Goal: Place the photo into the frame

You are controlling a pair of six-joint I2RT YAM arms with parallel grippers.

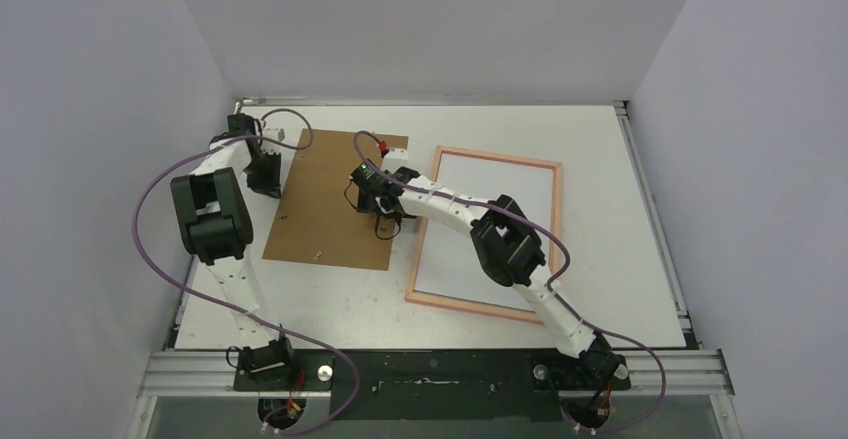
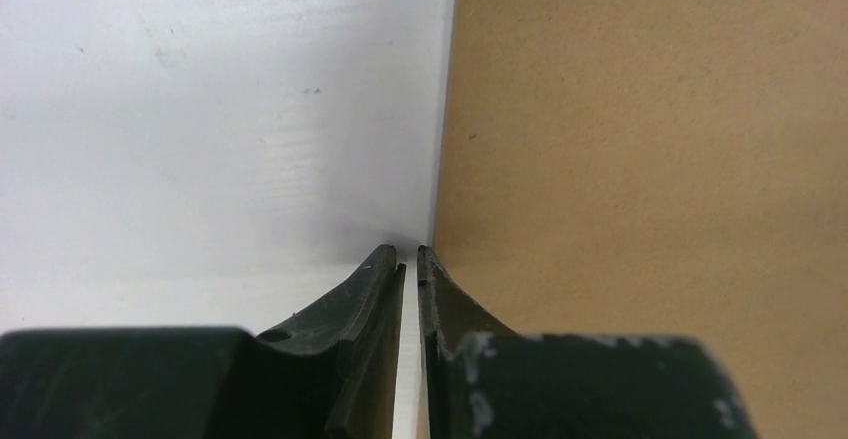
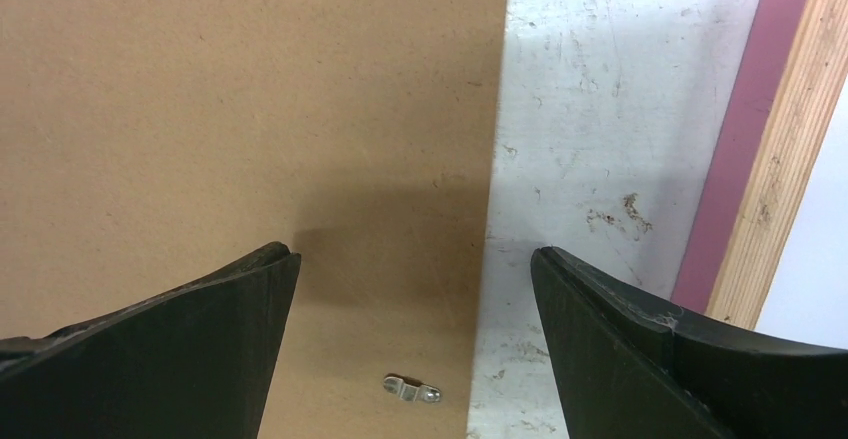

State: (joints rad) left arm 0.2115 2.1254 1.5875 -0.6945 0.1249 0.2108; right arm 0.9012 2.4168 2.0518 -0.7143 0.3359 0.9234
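Observation:
The frame [image 1: 556, 221], with a thin pink wooden border, lies flat at the right of the table. Inside that border lies the photo [image 1: 505, 199], plain white side up. My left gripper [image 1: 267, 181] is at the left edge of the brown backing panel [image 1: 335, 199]. In the left wrist view this gripper [image 2: 407, 251] is shut to a thin slit, and one finger overlaps the panel [image 2: 650, 139]. My right gripper [image 3: 415, 254] stands open astride the panel's right edge [image 3: 495, 159], nothing between its fingers. Beside it are the frame border [image 3: 785, 159] and a strip of the photo [image 3: 825, 239].
A small metal clip [image 3: 411, 390] is fixed on the panel near its right edge. A band of scuffed white table [image 3: 600, 109] separates panel and frame. White walls close in the table on the left, back and right. The right arm [image 1: 510, 244] reaches across the frame.

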